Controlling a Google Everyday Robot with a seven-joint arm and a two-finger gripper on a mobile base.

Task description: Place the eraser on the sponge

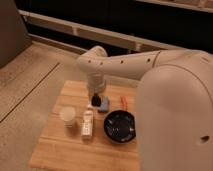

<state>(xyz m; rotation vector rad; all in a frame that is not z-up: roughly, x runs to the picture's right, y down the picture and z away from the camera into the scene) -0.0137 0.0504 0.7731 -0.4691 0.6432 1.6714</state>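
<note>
Closed gripper (95, 98) holds the small dark eraser block (95, 103) beside the blue-grey rectangular sponge (105, 105), black round bowl (120, 127) near. Block's axis unclear.

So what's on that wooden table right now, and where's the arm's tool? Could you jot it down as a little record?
tool: shut, pointing down, just left of the sponge
eraser: dark block at the tool's tip, apparently held; not yet on the sponge
sponge: blue-grey pad lying flat
orange thing: right of the sponge
black bowl: nearer the camera, right of the sponge
white bottle: lying down, in front of the tool
white cup: upright, left of the bottle
table: wooden
</note>
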